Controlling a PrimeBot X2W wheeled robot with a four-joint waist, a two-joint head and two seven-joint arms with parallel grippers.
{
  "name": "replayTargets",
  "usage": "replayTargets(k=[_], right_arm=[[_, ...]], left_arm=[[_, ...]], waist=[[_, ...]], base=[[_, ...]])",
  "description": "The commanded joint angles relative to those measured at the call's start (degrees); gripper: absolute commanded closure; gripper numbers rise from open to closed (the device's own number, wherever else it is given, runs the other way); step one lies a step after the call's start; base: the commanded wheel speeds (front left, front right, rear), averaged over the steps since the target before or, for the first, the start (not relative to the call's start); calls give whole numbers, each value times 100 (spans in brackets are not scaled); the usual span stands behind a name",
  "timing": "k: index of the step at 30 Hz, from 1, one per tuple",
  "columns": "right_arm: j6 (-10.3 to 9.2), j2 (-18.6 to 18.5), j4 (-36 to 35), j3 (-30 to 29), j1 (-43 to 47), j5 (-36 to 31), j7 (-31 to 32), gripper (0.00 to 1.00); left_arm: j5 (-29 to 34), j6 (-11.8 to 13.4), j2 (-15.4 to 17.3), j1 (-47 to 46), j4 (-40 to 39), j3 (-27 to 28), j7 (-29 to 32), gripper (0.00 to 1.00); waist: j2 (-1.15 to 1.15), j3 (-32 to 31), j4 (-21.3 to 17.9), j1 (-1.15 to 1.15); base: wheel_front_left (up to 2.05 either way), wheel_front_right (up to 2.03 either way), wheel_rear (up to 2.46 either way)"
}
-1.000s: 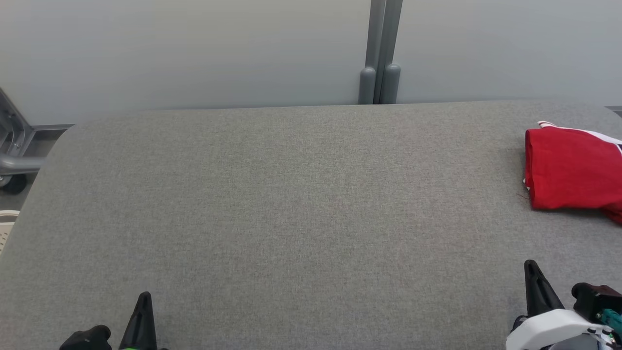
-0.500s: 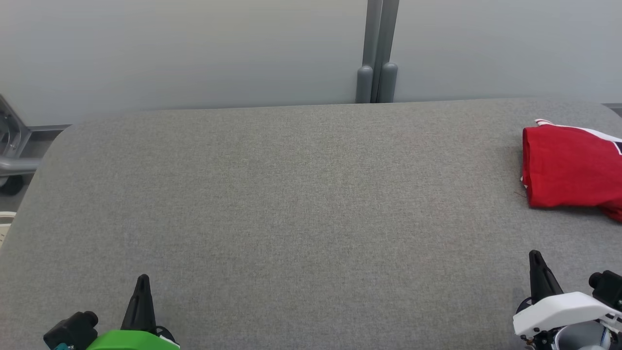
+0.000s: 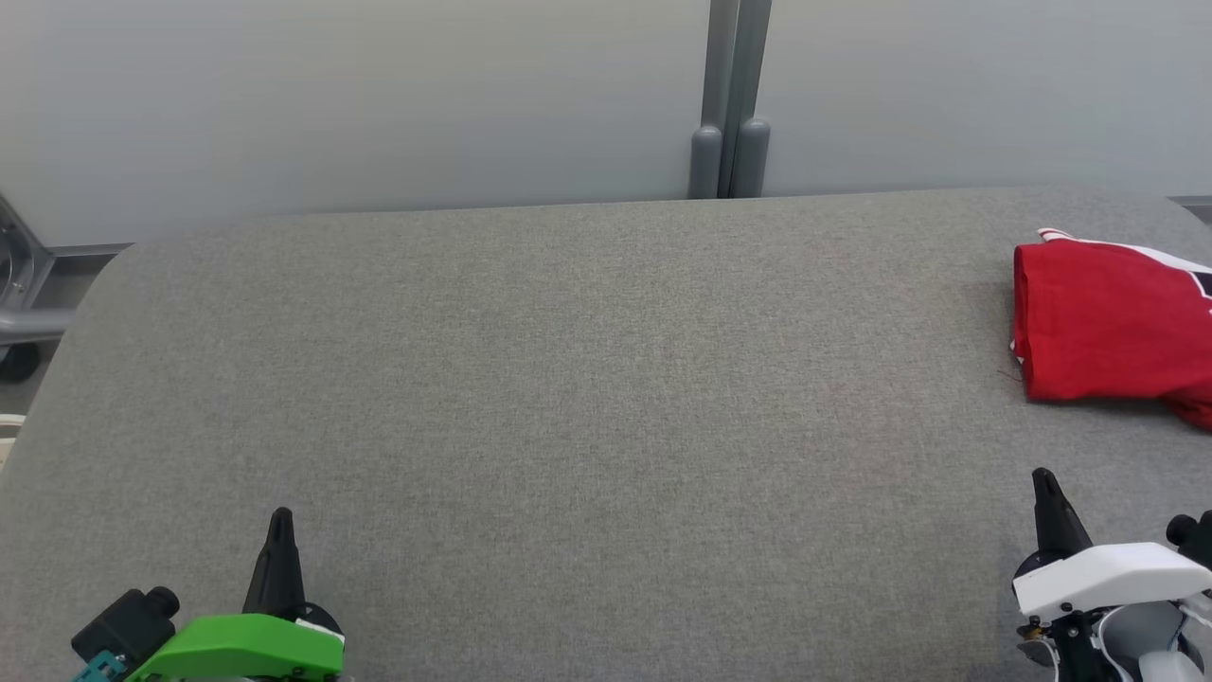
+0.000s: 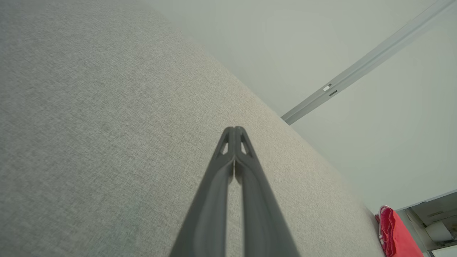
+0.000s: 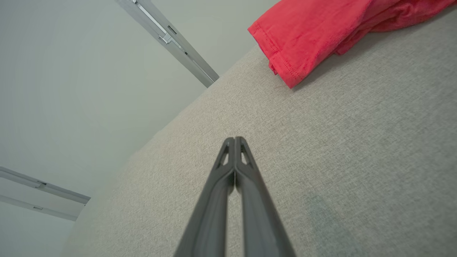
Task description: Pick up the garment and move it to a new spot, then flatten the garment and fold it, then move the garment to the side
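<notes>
The garment [image 3: 1108,322] is red with a white and dark trim, folded, lying at the far right of the grey table [image 3: 587,379] and cut off by the head view's edge. It appears too as the garment [image 5: 314,32] in the right wrist view and the garment [image 4: 394,233] in the left wrist view. My left gripper [image 3: 280,519] sits at the lower left, shut and empty; its tips [image 4: 234,129] are pressed together. My right gripper [image 3: 1042,476] is at the lower right, short of the garment, shut and empty, tips [image 5: 234,139] together.
A pale wall with a grey vertical post [image 3: 727,99] runs behind the table. A grey metal frame [image 3: 24,294] stands off the table's left edge. The table's fabric top spreads wide between the two grippers.
Both grippers have risen further into the head view, showing more of the green left mount and white right mount. The camera has shifted slightly. The garment lies as before.
</notes>
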Motion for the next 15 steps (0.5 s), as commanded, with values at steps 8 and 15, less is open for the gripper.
replayTargets(k=[8,15], right_arm=[[0,-28,20,-91,-296,792,262,100],[0,-25,68,-143,-409,1298,437,100]], left_arm=[[-691,-54,-29,-318,-31,25,118,100],[-1131,-67,-58,-426,-19,27,190,100]], waist=[[0,13,-25,0],[0,22,-45,0]], base=[[0,0,0],[0,0,0]])
